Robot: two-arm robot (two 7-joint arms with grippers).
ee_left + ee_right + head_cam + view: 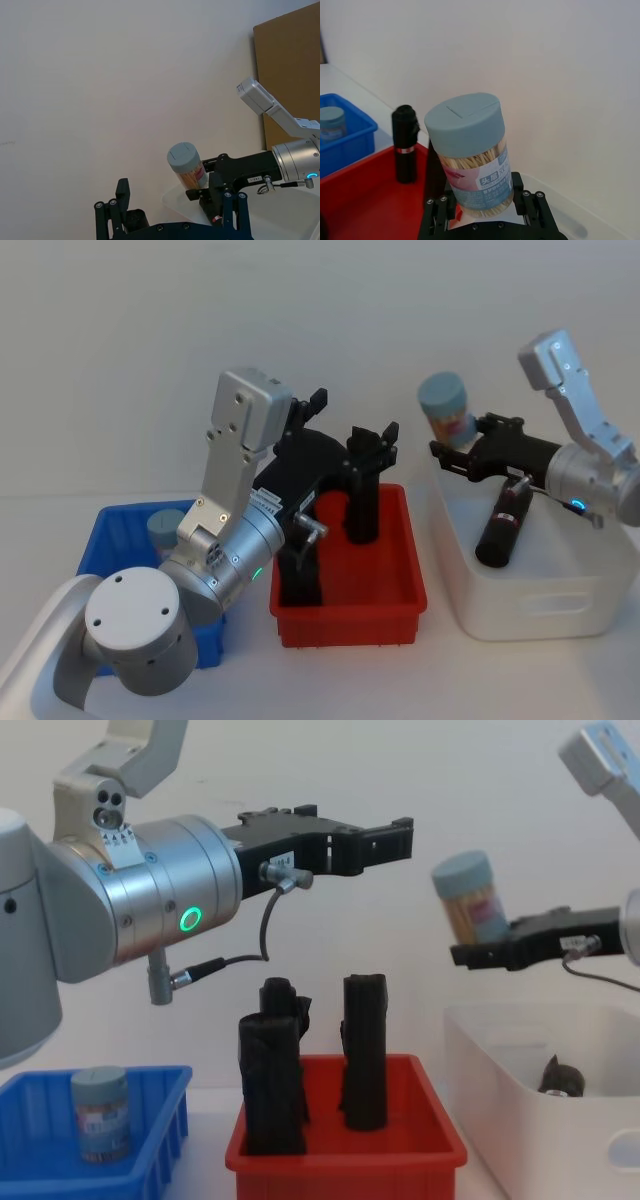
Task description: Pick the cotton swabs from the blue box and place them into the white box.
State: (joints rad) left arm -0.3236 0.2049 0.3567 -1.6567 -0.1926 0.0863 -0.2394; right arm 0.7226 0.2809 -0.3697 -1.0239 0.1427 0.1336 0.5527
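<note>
The right gripper (478,952) clamps a clear cylindrical jar of cotton swabs with a grey-blue lid (473,897) above the deep white plastic box (520,1095). Another such jar (99,1113) stands in the low blue ribbed tray (160,1135). The left gripper (352,430) hangs open above the red tray (395,620).

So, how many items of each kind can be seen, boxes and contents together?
Cotton swab jars: 2, one held by the right end effector above the white box, one in the blue box
Black rolled bundles: 4, three in the red tray, one in the white box
Boxes: 3, blue, red, white
Total: 9
</note>
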